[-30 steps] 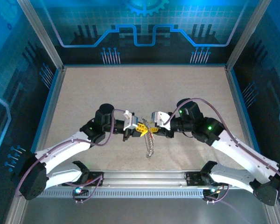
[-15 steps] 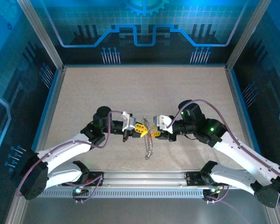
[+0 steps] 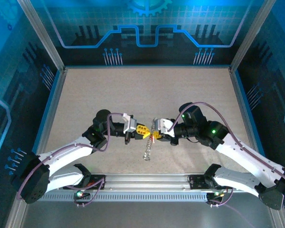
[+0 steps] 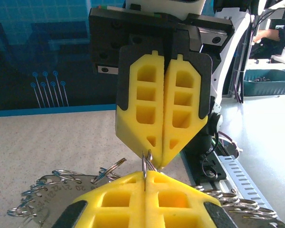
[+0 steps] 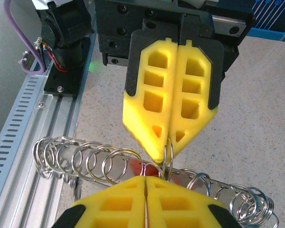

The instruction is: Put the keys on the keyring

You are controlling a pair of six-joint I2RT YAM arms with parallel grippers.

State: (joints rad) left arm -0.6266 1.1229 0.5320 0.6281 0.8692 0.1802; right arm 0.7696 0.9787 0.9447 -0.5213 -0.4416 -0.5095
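At the near centre of the tabletop (image 3: 133,90), between the two end effectors:

- Keyring (image 4: 146,164): thin silver wire loop, seen edge-on and upright. It is pinched where the two sets of yellow fingertips meet nose to nose.
- Ring string (image 3: 147,151): linked silver wire rings trailing from the pinch toward the near rail. In the right wrist view it reads as a coil of overlapping loops.
- Keys (image 5: 149,168): red heads, blurred behind the loops, just beside the pinch. Their number cannot be told.
- Metal tag (image 4: 61,187): flat and grey, lying among the rings. It is stamped with a row of small figures, too fine to read with certainty.
- Left end effector (image 3: 145,131): fingers pressed flat together, clamped on the keyring wire. The arm reaches in from the bottom-left base, wrist pointing right.
- Right end effector (image 3: 156,135): fingers likewise pressed together beside the same wire, on the opposite side. The arm comes from the bottom-right base, elbow raised, with green lamps lit on the forearm.
- Tabletop: beige and speckled, with open room on the far half and to both sides of the arms. Blue borders and aluminium posts bound it.
- Slotted rail (image 3: 147,180): aluminium, along the near edge, near the lower end of the ring string.
- Backdrop (image 3: 142,33): blue printed circuit pattern on three walls.
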